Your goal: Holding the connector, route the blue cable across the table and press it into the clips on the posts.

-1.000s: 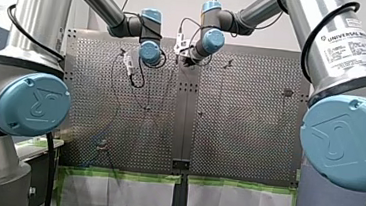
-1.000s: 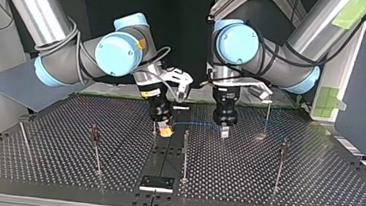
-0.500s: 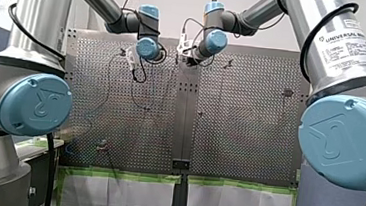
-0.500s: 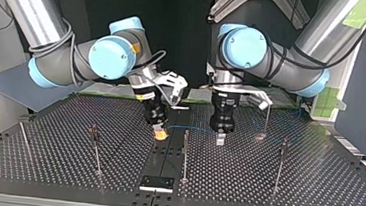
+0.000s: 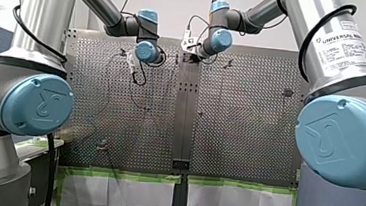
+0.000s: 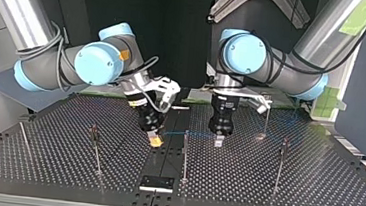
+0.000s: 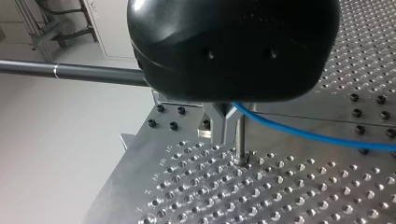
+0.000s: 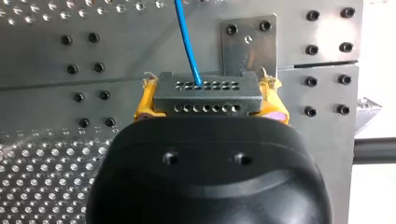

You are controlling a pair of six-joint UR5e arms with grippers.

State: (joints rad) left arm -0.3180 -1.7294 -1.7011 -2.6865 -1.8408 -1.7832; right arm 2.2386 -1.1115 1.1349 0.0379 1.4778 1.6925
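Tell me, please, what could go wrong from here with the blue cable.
1. My right hand grips the connector by its sides, and the blue cable leaves it at an angle; a hard pull could strain that joint or slip the connector.
2. My left hand sits close beside a post; it might knock it.

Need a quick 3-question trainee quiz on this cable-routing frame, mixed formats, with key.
1. True or false: my right gripper is shut on the connector.
2. The pads beside the connector are: A yellow, B beige, C black.
3. Fill in: the blue cable runs from the connector to my ___ gripper.
Key: 1 true; 2 A; 3 left, my left gripper.
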